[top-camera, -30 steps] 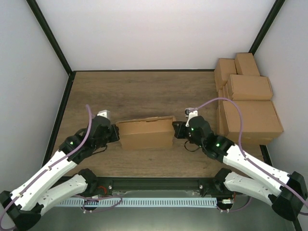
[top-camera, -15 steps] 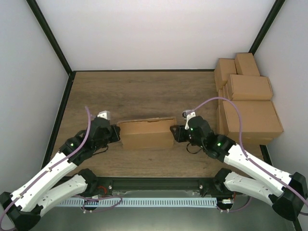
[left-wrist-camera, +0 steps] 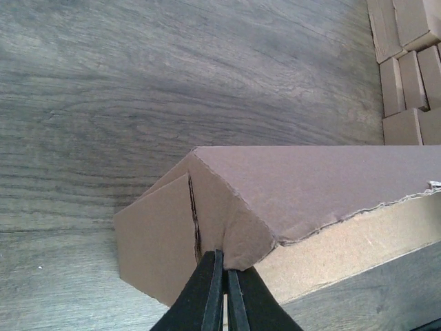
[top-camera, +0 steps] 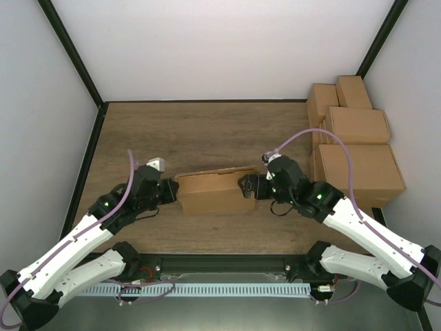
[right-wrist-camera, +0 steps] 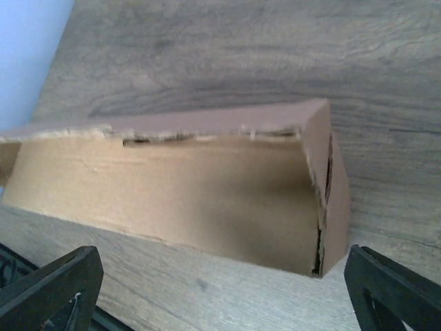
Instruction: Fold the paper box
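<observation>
The paper box (top-camera: 213,192) is an open brown cardboard carton lying on the wooden table (top-camera: 207,134) between my two arms. My left gripper (top-camera: 172,192) is at its left end. In the left wrist view that gripper (left-wrist-camera: 224,254) is shut, its tips pressed against the corner of the box's (left-wrist-camera: 303,186) end flap, with the thin cardboard edge pinched between the fingers. My right gripper (top-camera: 247,187) is at the box's right end. In the right wrist view it (right-wrist-camera: 220,296) stands wide open, one black finger (right-wrist-camera: 52,289) at each lower corner, with the box (right-wrist-camera: 179,193) ahead of them and untouched.
Several finished brown cartons (top-camera: 355,152) are stacked along the table's right edge, also seen as cartons (left-wrist-camera: 406,62) in the left wrist view. White walls with black frame posts (top-camera: 69,52) close in the table. Bare wood lies behind the box.
My right gripper has opened from shut to wide at the box's right end. The box and my left gripper have shifted slightly right.
</observation>
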You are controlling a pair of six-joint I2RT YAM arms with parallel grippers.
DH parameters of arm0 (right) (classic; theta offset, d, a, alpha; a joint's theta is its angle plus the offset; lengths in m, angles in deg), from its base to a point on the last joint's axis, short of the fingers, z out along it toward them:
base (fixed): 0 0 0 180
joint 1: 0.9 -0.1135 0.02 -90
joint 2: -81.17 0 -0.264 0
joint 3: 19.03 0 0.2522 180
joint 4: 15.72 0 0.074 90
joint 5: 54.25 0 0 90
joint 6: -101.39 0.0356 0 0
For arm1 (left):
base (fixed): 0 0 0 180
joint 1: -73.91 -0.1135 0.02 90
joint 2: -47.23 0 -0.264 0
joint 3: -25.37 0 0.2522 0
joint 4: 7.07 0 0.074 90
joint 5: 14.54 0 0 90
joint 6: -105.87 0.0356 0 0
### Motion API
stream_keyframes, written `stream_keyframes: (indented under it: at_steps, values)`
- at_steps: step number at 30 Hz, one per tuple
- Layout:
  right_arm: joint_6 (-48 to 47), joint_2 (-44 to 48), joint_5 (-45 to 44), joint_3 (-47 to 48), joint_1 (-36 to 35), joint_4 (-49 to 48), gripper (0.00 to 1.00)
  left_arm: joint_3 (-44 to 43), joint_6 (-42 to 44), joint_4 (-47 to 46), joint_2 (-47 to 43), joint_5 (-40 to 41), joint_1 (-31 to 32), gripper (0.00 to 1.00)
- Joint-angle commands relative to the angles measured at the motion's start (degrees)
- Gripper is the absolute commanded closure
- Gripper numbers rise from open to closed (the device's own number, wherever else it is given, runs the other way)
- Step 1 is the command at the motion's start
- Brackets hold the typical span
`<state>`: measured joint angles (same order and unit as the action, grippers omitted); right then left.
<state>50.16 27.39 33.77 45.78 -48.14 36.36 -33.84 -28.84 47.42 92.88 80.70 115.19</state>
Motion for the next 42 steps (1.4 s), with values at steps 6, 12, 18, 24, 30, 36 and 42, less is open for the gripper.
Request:
stream_keyframes:
  at_steps: [6, 12, 18, 24, 30, 36, 42]
  values:
    - [2.2, 1.1, 2.4, 6.3, 7.2, 1.6, 0.0, -0.5, 0.5, 2.9, 0.7, -2.9, 0.6, 0.96]
    - [6.1, 1.4, 7.2, 5.8, 11.8, -0.8, 0.0, -0.6, 0.4, 3.0, 0.4, -2.8, 0.5, 0.95]
    - [7.4, -2.8, 7.0, 8.7, 12.7, 1.8, 0.0, -0.6, 0.2, 3.3, 0.1, -2.7, 0.5, 0.9]
    - [7.9, -3.0, 5.2, 8.2, 12.7, 2.5, 0.0, -0.8, -0.3, 3.7, -0.9, -2.3, 0.5, 0.84]
    - [7.7, -1.3, 5.1, 6.5, 12.7, 0.9, 0.0, -2.1, -0.9, 5.6, -0.7, -1.8, 0.5, 0.71]
    - [7.0, -0.6, 2.6, 6.1, 12.7, 1.3, 0.0, -5.5, -1.4, 8.4, -0.5, -0.8, 0.5, 0.5]
    - [3.0, 2.0, 1.8, 3.9, 12.7, -0.9, 0.0, -12.6, -1.7, 12.4, -0.5, 0.3, 0.5, 0.33]
